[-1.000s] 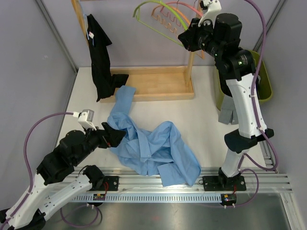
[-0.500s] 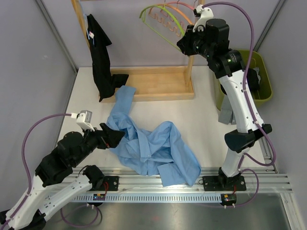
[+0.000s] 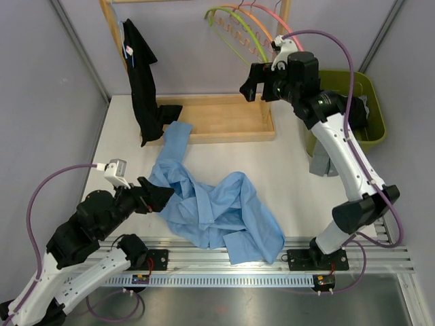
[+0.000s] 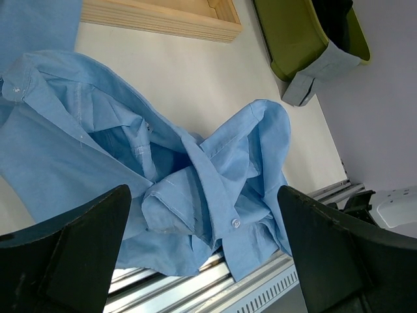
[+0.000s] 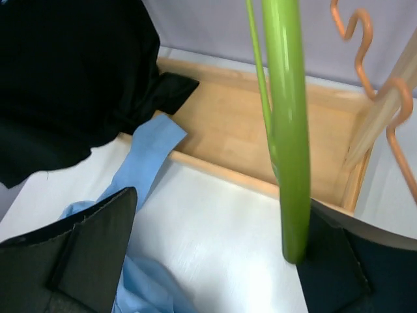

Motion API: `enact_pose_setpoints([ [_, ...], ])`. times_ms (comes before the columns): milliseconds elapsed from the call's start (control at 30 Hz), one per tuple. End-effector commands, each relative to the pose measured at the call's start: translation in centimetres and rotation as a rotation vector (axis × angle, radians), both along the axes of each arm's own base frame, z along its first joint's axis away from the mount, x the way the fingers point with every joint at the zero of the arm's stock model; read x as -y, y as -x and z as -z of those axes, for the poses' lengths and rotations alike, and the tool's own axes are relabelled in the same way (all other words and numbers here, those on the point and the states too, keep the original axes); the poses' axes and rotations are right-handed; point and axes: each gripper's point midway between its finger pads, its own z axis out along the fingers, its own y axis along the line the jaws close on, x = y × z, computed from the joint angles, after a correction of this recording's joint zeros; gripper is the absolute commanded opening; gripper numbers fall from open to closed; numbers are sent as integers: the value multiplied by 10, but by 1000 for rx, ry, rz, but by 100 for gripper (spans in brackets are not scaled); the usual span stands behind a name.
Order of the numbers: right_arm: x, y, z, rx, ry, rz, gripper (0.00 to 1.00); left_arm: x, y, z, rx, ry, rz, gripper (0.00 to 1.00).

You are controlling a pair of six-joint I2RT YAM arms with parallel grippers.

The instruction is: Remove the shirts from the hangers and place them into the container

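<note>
Around the table's centre, running toward 6 o'clock, finding the light blue shirt [image 3: 211, 204] lying crumpled and off any hanger, one sleeve reaching up at 11 o'clock to the lip of the wooden tray [image 3: 224, 130]. Still needing to move it to the container [image 3: 378, 133] at 3 o'clock, already carrying dark cloth inside and a grey shirt [image 3: 321, 163] draped over its near wall. Noting the change at 1 o'clock: spreading the jaws of the right gripper [image 3: 247, 87] wide, where a second ago clamping them on the green hanger [image 3: 228, 27], and dropping straight down, leaving that hanger hanging bare up on the rack, its arch passing between the parted fingers in the wrist view. Reading this as the empty hanger being parked, so freeing the right arm. Holding the left gripper [image 3: 163, 195] at 8 o'clock with jaws fully apart and empty, tips at the blue shirt's 9 o'clock edge, apparently poised for the pick. Leaving a black shirt [image 3: 139, 75] hanging at 11 o'clock.
</note>
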Motion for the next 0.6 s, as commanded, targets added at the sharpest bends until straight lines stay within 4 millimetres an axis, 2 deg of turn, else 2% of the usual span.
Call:
enact_pose_setpoints([
  [0,-7,47,-39,104,-66,-95,99,-3,1,-14,34,28,-8,99],
  [33,-15,68,-47,128,-67,-120,99,-3,1,-13,31,24,-9,99],
  [67,-20,76,-32,106,-46,-133,99,-3,1,-13,30,25,-11,99],
  [100,-33,98,-18,88,-27,-164,99,-4,1,-11,28,24,-14,99],
  [133,-39,110,-29,117,-44,-180,99,-4,1,-11,27,25,-15,99],
  [167,-50,119,-3,81,-28,-206,99,-5,1,-11,28,27,-17,99],
  [233,-60,136,19,28,-40,-213,100,-6,2,-11,29,29,-20,99],
  [267,-73,149,55,-33,-4,-239,99,-6,2,-10,28,28,-23,99],
  [333,-80,154,94,-102,27,-196,100,-8,3,-10,24,26,-25,99],
  [367,-88,166,127,-154,62,-207,100,-8,3,-10,24,26,-27,99],
  [400,-93,172,144,-202,53,-192,99,-9,3,-8,20,24,-27,99],
  [467,-102,180,193,-275,87,-173,100,-11,4,-7,18,26,-33,99],
  [500,-114,196,206,-313,78,-186,100,-11,4,-6,16,25,-36,99],
  [567,-128,210,245,-361,110,-184,99,-13,5,-4,16,24,-42,99],
])
